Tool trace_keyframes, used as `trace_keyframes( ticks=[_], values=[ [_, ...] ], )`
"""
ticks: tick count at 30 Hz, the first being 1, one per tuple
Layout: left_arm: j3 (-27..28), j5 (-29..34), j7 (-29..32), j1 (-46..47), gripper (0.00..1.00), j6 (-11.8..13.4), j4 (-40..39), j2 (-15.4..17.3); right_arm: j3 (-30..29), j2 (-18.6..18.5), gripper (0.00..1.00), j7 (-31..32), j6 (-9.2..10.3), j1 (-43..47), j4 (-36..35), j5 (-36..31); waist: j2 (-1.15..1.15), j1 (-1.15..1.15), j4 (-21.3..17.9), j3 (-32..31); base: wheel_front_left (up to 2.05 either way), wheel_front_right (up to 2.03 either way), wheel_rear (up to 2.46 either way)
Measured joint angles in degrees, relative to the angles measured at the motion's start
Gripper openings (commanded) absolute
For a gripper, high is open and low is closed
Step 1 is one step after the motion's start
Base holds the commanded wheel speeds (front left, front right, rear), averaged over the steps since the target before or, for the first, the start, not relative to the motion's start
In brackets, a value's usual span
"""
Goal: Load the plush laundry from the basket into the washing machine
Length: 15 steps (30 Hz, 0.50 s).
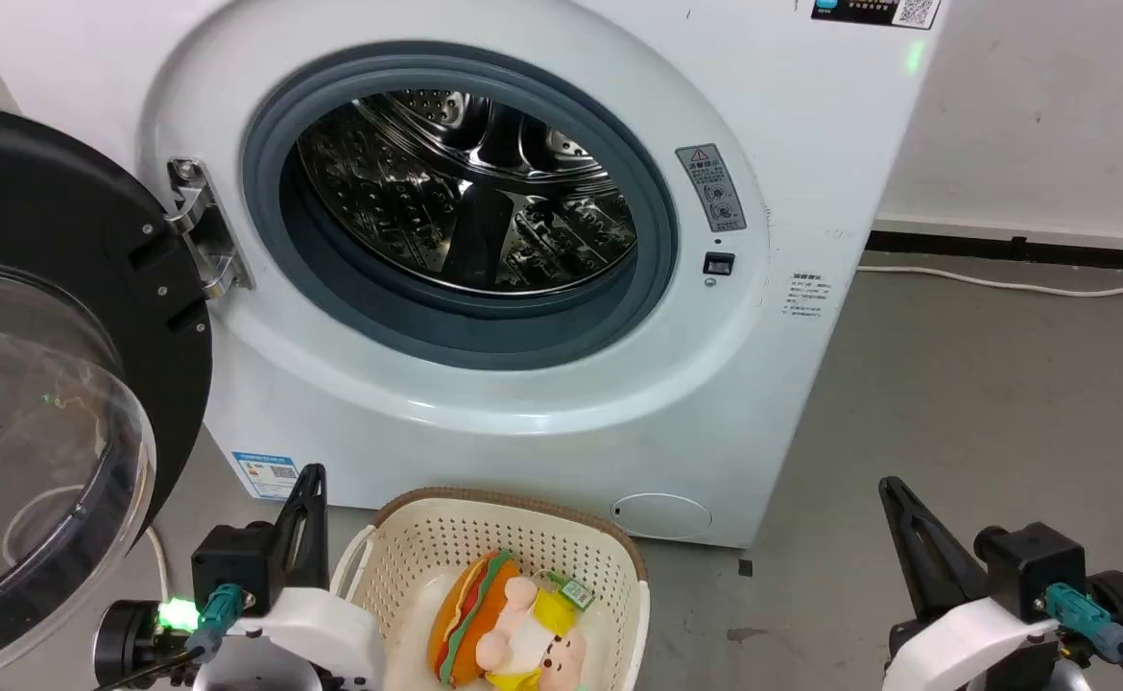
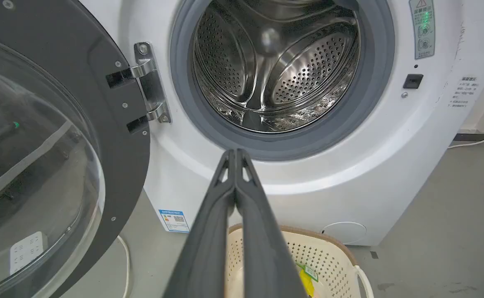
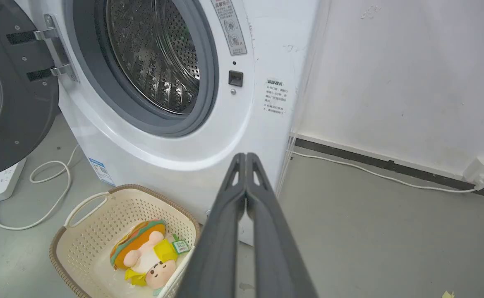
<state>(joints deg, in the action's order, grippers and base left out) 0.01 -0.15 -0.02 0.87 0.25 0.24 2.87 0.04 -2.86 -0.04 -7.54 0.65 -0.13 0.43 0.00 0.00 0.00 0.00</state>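
Observation:
The plush laundry, a pink-headed doll in a yellow jacket on an orange-and-green burger cushion, lies in the cream basket on the floor before the washing machine. Its black-rimmed domed door stands swung open to the left, baring the steel drum. My left gripper is shut and empty, just left of the basket. My right gripper is shut and empty too, well right of it. In the right wrist view the doll lies low left of the shut fingers.
A white power strip and looped cord lie on the floor under the open door. Another white cable runs along the wall's base to the right. Grey floor spreads right of the machine.

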Motion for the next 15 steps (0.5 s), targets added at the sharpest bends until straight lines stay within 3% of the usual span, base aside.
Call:
trace_keyframes(
  ticks=[15],
  values=[
    [0.0,0.0,0.0,0.0,0.00,0.0,0.0,0.0,0.0,0.0,0.00,0.0,0.00,0.0,0.0,0.0,0.00,0.00,0.0,0.0,0.00,0.00,0.00]
  ],
)
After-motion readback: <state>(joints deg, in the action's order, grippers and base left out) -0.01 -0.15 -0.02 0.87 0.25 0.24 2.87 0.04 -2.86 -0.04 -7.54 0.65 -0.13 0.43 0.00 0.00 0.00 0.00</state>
